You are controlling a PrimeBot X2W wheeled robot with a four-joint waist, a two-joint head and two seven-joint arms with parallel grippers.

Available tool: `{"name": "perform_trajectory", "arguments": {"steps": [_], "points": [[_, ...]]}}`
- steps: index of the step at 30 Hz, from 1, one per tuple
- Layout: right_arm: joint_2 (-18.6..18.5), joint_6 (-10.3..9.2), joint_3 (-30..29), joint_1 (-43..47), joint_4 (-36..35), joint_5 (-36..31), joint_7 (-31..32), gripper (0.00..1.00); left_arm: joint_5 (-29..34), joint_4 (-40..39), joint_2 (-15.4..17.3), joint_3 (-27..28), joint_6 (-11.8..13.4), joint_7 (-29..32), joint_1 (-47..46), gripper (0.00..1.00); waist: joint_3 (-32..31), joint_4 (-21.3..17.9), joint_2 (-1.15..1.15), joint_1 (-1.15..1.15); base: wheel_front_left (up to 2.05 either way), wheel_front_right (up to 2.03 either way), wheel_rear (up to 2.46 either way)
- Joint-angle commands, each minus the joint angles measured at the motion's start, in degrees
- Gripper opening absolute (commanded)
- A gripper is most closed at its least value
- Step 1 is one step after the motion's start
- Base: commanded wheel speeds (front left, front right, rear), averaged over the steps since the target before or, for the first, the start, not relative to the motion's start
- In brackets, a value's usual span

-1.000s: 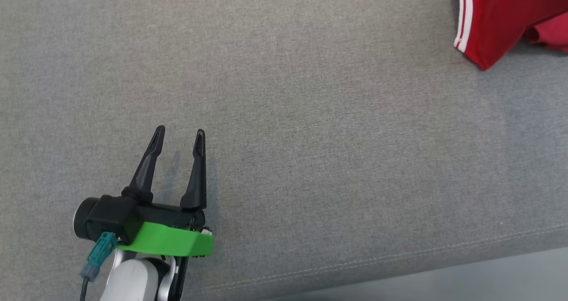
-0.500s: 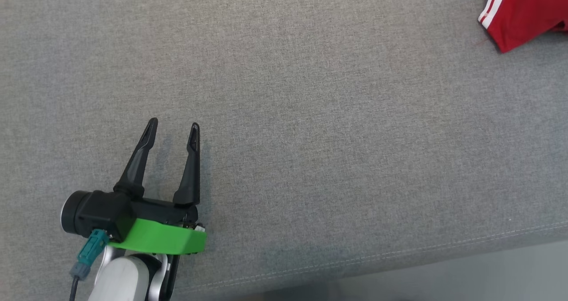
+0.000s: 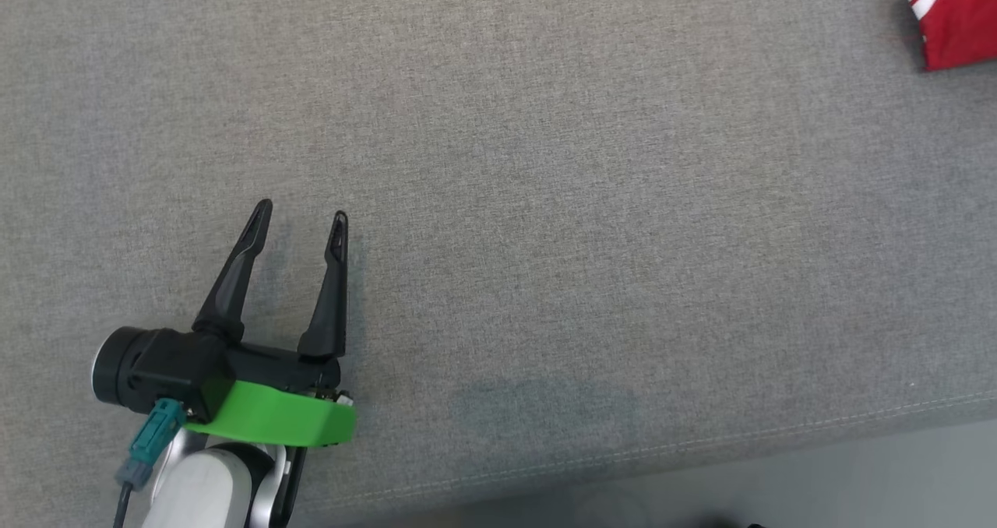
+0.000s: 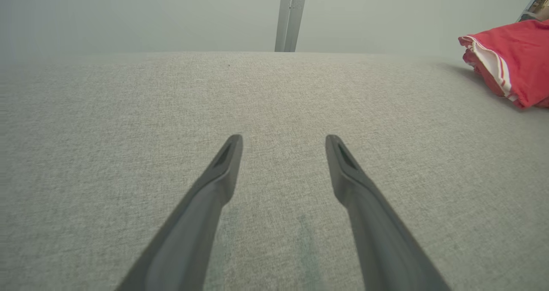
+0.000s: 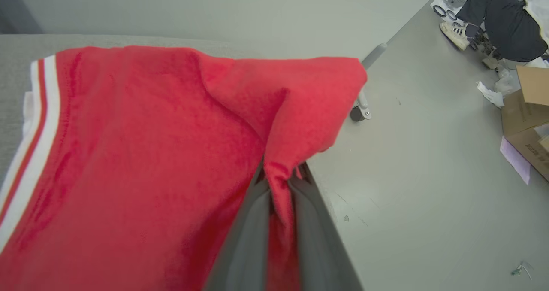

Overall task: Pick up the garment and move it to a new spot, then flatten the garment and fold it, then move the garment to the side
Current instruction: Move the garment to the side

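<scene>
In the head view the left gripper is at about 8 o'clock, low over the grey fabric surface. Its two dark fingers point toward 12 o'clock and stand well apart, with nothing between them. The left wrist view gives the same picture: the left gripper has a wide gap, and under it there is only the grey cloth. Behind the far edge of the surface, at 12 o'clock, a pale metal post rises.

The red garment, with white stripes on its hem, is at 2 o'clock in the head view. It is cut by the corner of the frame and is well apart from the left gripper. In the left wrist view it is bunched at 2 o'clock.

In the right wrist view the right gripper has its fingers pressed together on a fold of the red garment. The cloth spreads from the centre out to 9 o'clock. Further right is the pale floor, cardboard boxes are at 3 o'clock, and a person is at 2 o'clock.
</scene>
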Motion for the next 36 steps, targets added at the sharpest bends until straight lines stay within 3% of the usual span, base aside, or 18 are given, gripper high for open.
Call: {"name": "perform_trajectory", "arguments": {"steps": [1, 8, 10, 11, 26, 36], "points": [[-0.5, -0.11, 0.0, -1.0, 1.3, -2.0, -1.6, 0.00, 0.4, -0.5, 0.6, 0.0, 0.3, 0.2, -0.5, 1.00, 0.5, 0.6, 0.00, 0.00, 0.00, 0.00, 0.00], [-0.1, -0.11, -2.0, -2.3, 5.2, -11.3, -8.1, 0.00, 0.6, -1.9, 1.6, -0.2, 0.5, 1.0, 0.3, 1.00, 1.5, 1.6, 0.00, 0.00, 0.00, 0.00, 0.00], [0.6, -0.11, -4.0, -2.0, 5.4, -12.6, -9.1, 0.40, 0.8, -2.3, 1.8, -0.2, 0.6, 1.3, 0.3, 1.00, 1.7, 1.7, 0.00, 0.00, 0.00, 0.00, 0.00], [1.1, -0.11, -5.7, -1.2, 5.6, -14.4, -10.1, 1.00, 0.8, -2.7, 2.0, -0.3, 0.8, 1.6, 0.3, 1.00, 2.0, 1.8, 0.00, 0.00, 0.00, 0.00, 0.00], [2.6, -0.11, -17.3, 2.3, 5.6, -25.5, -14.0, 1.00, 0.9, -3.4, 2.6, -1.0, 1.3, 2.3, 0.1, 1.00, 2.0, 0.3, 0.00, 0.00, 0.00, 0.00, 0.00], [7.5, -0.11, -23.3, 4.6, 5.6, -28.6, -17.6, 1.00, -0.8, -1.8, 2.1, -0.4, 0.9, 1.5, -1.5, 1.00, -1.9, -1.3, 0.00, 0.00, 0.00, 0.00, 0.00]]}}
